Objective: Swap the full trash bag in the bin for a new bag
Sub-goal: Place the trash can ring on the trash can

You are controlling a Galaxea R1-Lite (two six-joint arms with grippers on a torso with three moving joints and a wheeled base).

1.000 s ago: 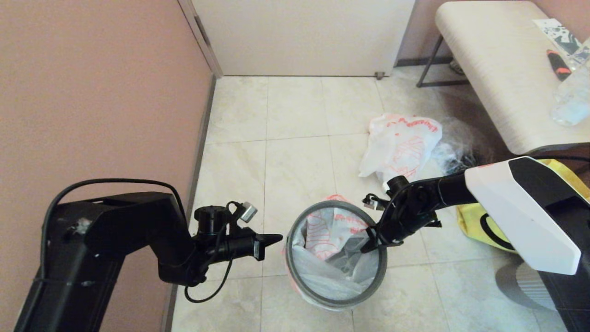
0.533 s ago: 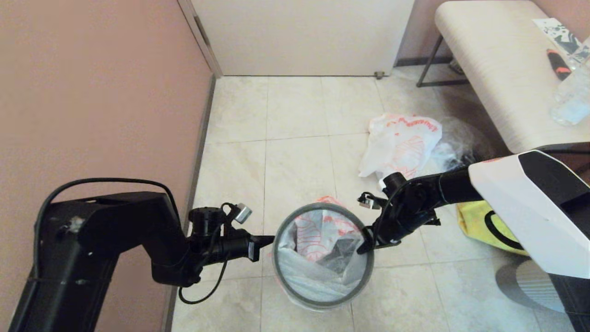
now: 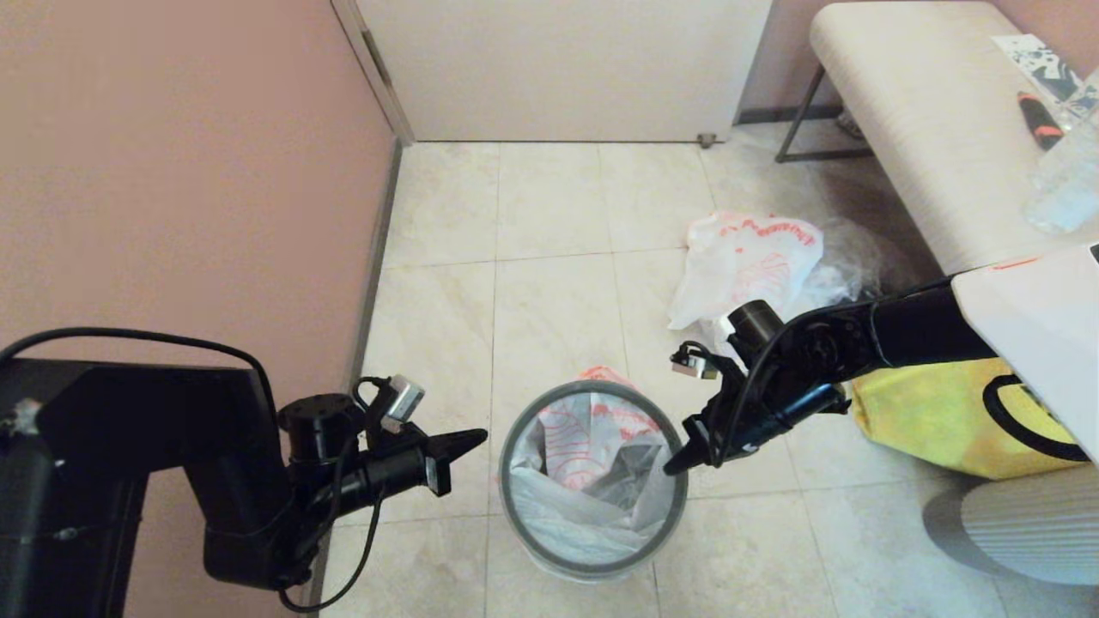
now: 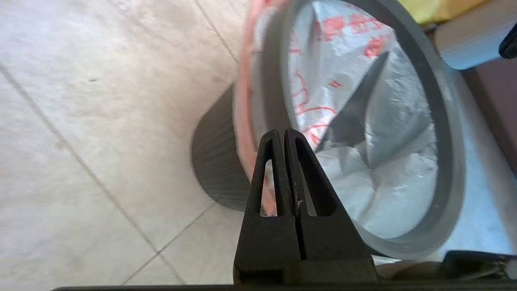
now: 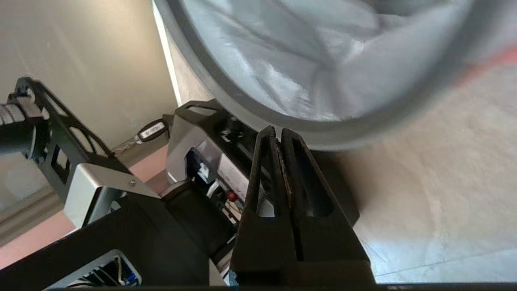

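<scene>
Since a second ago the left gripper [image 3: 477, 438] has drawn back from the bin [image 3: 592, 562], and the right gripper [image 3: 674, 467] has lifted slightly; both have their fingers clenched on nothing. The new bag [image 3: 592, 468] lines the bin, crumpled under the grey hoop [image 3: 515, 506]. The full trash bag [image 3: 747, 270] lies on the tiled floor [image 3: 549, 249] beyond, near the bench surface [image 3: 927, 129].

Bin [image 3: 592, 562] w/ new bag [image 3: 584, 463] btwn both pincers
</scene>
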